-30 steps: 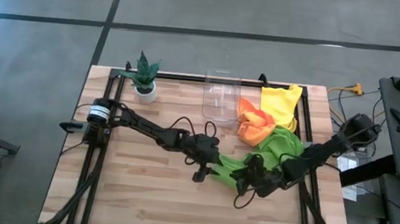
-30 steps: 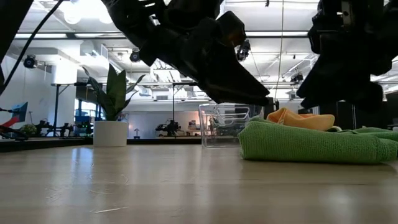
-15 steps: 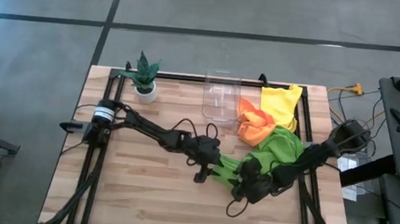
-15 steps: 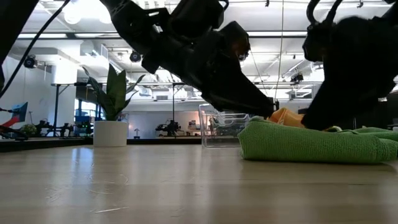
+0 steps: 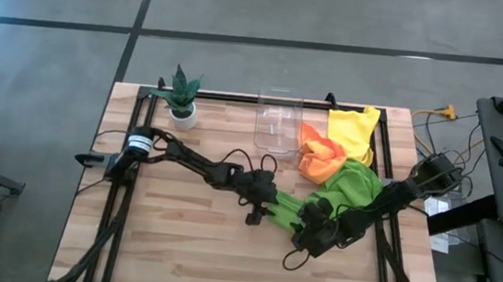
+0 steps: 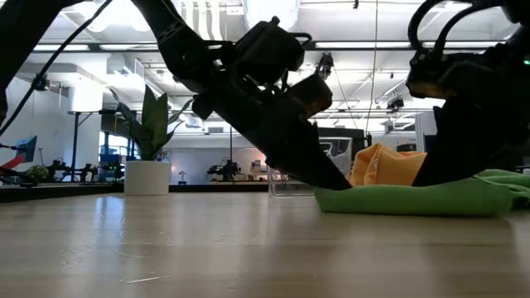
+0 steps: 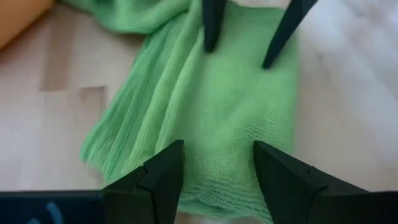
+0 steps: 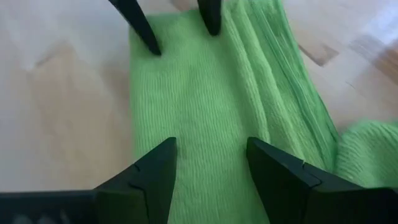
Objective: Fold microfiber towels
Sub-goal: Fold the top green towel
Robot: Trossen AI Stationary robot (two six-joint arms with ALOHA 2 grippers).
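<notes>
Both grippers meet over one green towel [image 5: 289,213], right of centre in the high view. The left gripper [image 5: 262,209] sits at the towel's left end. The right gripper [image 5: 309,232] sits at its lower right end. In each wrist view the arm's own fingers stand apart, straddling a flat strip of green cloth with nothing pinched between them, and the other arm's fingertips show at the far end of the strip. In the low view the left gripper [image 6: 327,178] angles down to the towel's [image 6: 414,201] edge at table [image 6: 166,248] level.

Judged step: placing the jaws on opposite ends of the strip, just before a grasp. The next move calls for both grippers to close on cloth, lift together, and carry one end over the other without dragging the pile behind.

The green towel is a long, narrow, ribbed strip, flat where the jaws stand and bunched along one side. Its upper right part runs into a heap. An orange towel [image 5: 321,157] lies crumpled above that, and a yellow towel [image 5: 352,130] at the table's upper right, all unfolded. The clear bin [image 5: 278,121] and plant [image 5: 182,93] stand along the upper edge.
</notes>
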